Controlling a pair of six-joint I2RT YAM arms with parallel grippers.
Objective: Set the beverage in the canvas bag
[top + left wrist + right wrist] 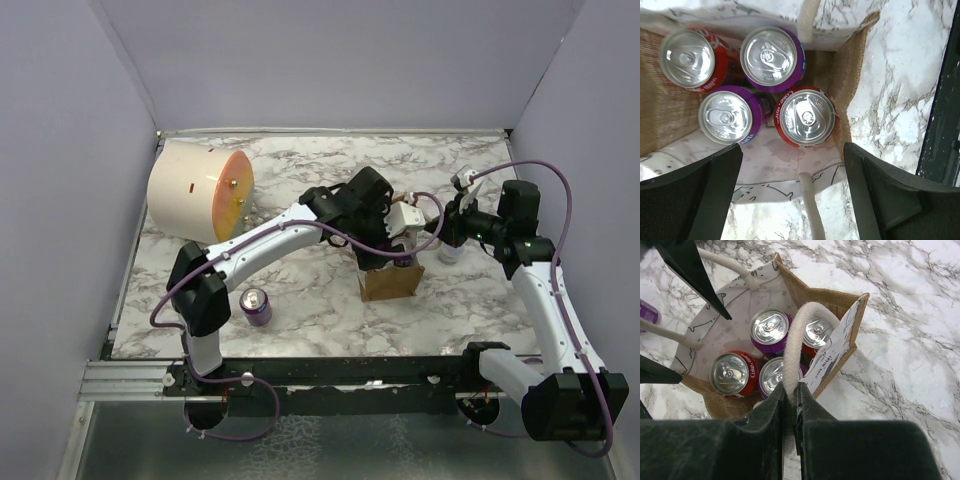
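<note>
Looking down through your left wrist camera, you see the left claw [792, 167] hanging over the open canvas bag [852, 85], its jaws apart and nothing between them. Four cans stand upright inside the bag, packed close together. The near red can [806, 116] sits right below the claw, against the brown fabric wall, with the near purple can [726, 116] beside it. The far purple can [771, 56] and the far red can [690, 59] fill the other row. Your right claw [791, 390] is clamped together on one white rope handle [792, 350] of the bag, and that loop arches up over the cans. In the top view the bag stands on the marble surface [320, 310] between your two arms. A lone purple can [256, 306] stands upright outside the bag, near the left arm's base and well apart from the bag. The big cream cylinder [195, 190] with the orange face lies on its side at the far left corner.
</note>
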